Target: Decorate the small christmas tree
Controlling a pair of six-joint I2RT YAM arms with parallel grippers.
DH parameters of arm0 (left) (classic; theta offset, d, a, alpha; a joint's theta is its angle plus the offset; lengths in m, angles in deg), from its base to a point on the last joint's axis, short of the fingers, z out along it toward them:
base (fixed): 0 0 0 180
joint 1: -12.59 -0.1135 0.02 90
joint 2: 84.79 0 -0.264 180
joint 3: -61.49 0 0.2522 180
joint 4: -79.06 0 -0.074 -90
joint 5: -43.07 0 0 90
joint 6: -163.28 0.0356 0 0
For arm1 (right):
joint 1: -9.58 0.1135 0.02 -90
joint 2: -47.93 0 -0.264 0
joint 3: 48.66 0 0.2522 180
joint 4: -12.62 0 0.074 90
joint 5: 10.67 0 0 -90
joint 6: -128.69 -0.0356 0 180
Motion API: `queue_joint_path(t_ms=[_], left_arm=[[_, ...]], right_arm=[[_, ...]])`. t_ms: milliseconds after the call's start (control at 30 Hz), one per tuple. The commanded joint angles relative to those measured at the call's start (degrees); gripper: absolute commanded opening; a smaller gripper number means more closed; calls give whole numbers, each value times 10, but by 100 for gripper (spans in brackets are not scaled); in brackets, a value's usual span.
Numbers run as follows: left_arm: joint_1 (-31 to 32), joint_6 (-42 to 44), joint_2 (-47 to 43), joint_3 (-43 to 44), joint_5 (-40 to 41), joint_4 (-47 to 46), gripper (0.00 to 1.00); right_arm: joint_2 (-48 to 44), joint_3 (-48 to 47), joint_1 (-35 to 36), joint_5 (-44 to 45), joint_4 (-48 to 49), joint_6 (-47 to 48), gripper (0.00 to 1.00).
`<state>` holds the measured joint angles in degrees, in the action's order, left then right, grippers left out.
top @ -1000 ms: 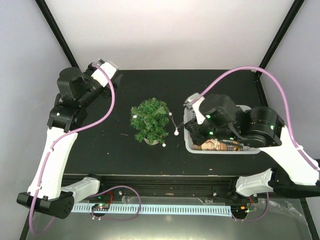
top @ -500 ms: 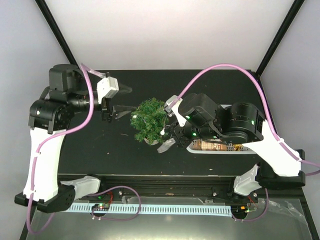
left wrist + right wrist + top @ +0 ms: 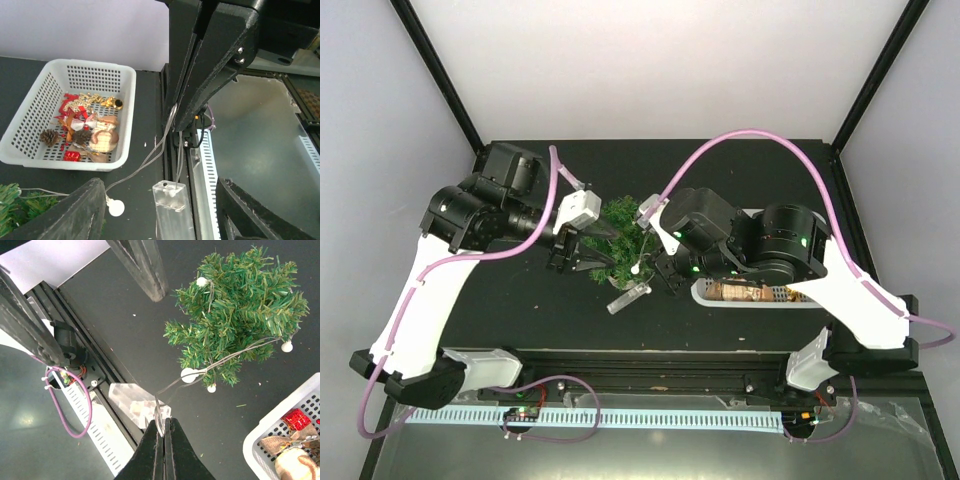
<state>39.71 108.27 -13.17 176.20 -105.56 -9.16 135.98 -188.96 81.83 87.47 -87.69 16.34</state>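
From above, the small christmas tree (image 3: 620,240) stands mid-table. The left gripper (image 3: 580,250) is at its left side and the right gripper (image 3: 655,272) at its right, beside a white basket (image 3: 800,298).

The left wrist shows the basket's ornaments (image 3: 90,132). Its own fingers (image 3: 82,210) are spread wide, holding nothing, with a clear box (image 3: 172,205) beyond them.

The right wrist shows its jaws pinched tight on a thin wire (image 3: 170,385), which runs to white bulbs (image 3: 189,375) on the tree.

Overhead view, two close wrist views; shared tree (image 3: 620,228), probably basket (image 3: 705,296).
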Motion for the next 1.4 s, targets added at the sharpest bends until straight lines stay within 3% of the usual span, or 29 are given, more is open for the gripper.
queue_joint_path(t_ms=[0,433,633,700,933,1367], left_arm=[[22,8,8,10,32,-5,58],[56,48,14,-7,-9,50,22],[72,62,-5,-51,-30,60,18],[77,52,-6,-63,-28,47,23],[84,10,11,-62,-28,-6,57],[93,-42,47,-65,-17,-73,62]], right_arm=[[2,-9,3,-9,11,7,1],[6,-7,3,8,19,5,1],[10,-6,2,13,24,4,1],[12,-9,2,13,26,5,1],[34,-34,2,9,26,11,1],[38,-41,3,3,35,13,1]])
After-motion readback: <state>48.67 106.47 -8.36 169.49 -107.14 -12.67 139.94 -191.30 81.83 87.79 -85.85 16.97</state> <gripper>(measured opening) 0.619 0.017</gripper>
